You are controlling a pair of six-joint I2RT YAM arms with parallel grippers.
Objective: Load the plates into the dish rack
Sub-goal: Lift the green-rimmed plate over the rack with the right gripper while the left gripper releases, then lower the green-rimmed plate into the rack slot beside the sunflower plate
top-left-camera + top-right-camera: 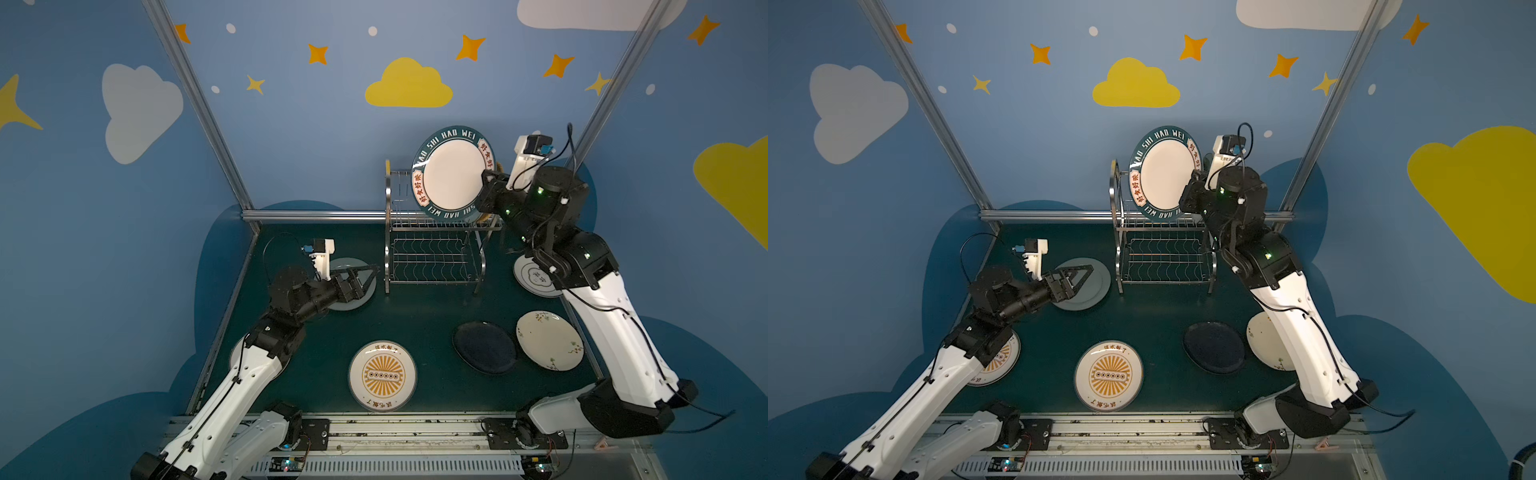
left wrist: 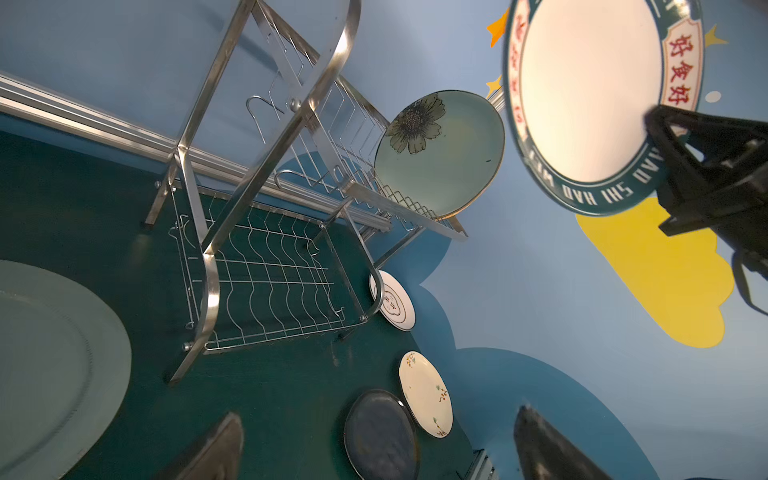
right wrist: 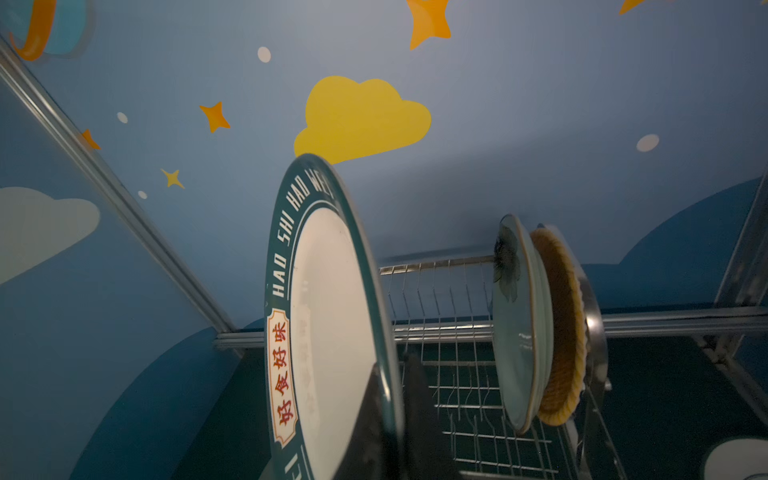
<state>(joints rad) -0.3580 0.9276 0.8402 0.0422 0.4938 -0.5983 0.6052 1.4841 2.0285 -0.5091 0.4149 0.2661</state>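
Right fingers clamped on the rim of the lettered plate, held upright over the dish rack upper tier at the tabletop far edge; contact with the wires unclear. Flower plate and orange woven plate stand slotted at the rack's right end. Left fingers spread wide, holding nothing, over the grey-green plate near the left edge. Sunburst plate and black plate lie flat nearer the front edge.

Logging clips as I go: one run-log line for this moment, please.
right gripper: shut on lettered plate, upright over dish rack | left gripper: open above grey-green plate | racked: floral plate, orange woven plate
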